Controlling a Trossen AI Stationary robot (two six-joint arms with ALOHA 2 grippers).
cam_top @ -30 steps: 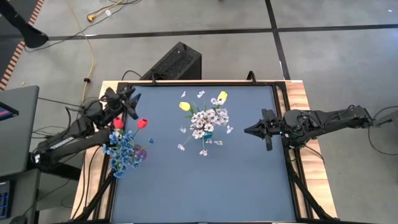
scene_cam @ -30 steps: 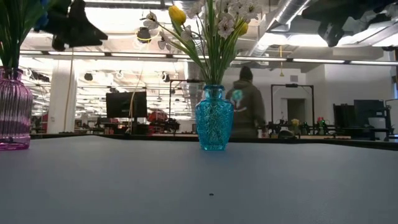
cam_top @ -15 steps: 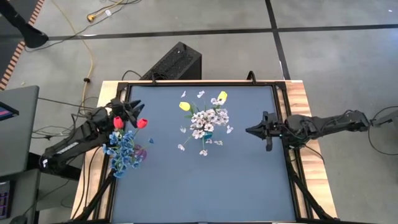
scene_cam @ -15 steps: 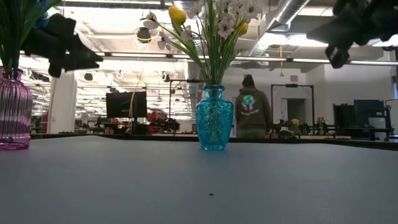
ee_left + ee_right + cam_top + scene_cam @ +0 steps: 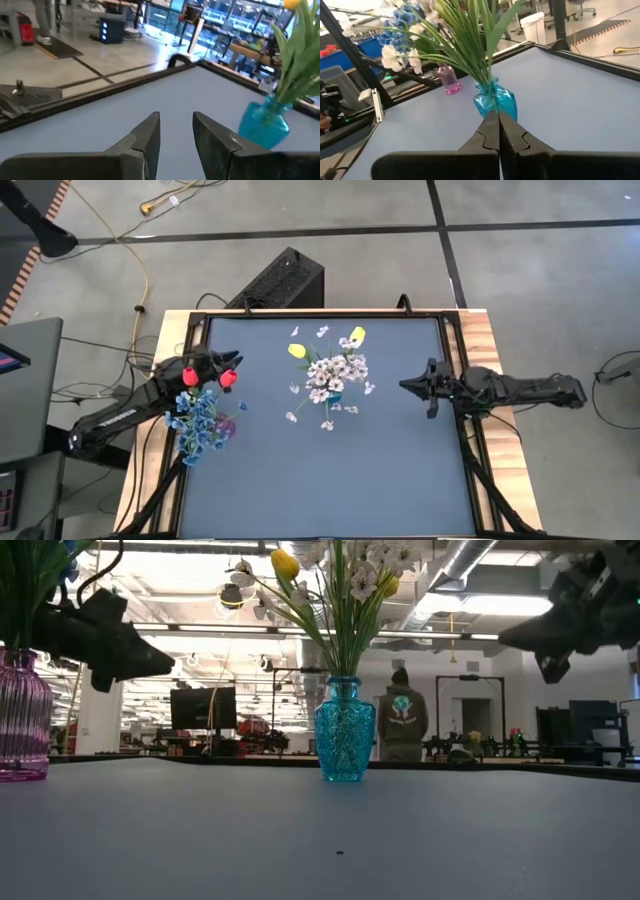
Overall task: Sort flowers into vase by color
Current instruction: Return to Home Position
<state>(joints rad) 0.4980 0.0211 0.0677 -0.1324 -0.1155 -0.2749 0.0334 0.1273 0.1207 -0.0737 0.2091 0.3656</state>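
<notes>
Near the counter's (image 5: 330,470) left and right edges, with left jaws slightly parted, right jaws closed, nothing held. Probably light, bendy flowers (image 5: 335,370): pinch thin stems gently.

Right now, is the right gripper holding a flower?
No, the right gripper is shut with nothing between its fingers, and the flowers stand in the blue vase beyond it.
</notes>
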